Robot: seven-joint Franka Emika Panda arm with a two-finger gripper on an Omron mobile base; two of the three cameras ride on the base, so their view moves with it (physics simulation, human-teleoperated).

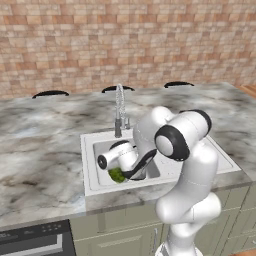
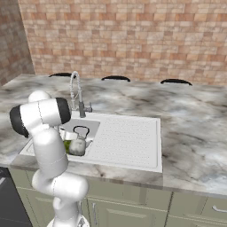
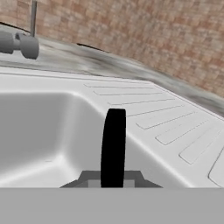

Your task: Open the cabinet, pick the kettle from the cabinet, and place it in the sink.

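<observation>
Hanging inside the white rectangular sink (image 2: pixel 128 139), the small silver-grey metal kettle (image 2: pixel 78 146) sits directly below the gripper (image 3: pixel 113 186), whose jaws are clamped on its thin black handle (image 3: pixel 113 146), upright.

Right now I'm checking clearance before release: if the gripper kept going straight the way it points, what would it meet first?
Probably the kettle it is shut on: its black handle stands right before the gripper. Past that lies the sink basin wall, though depth is unclear.
</observation>
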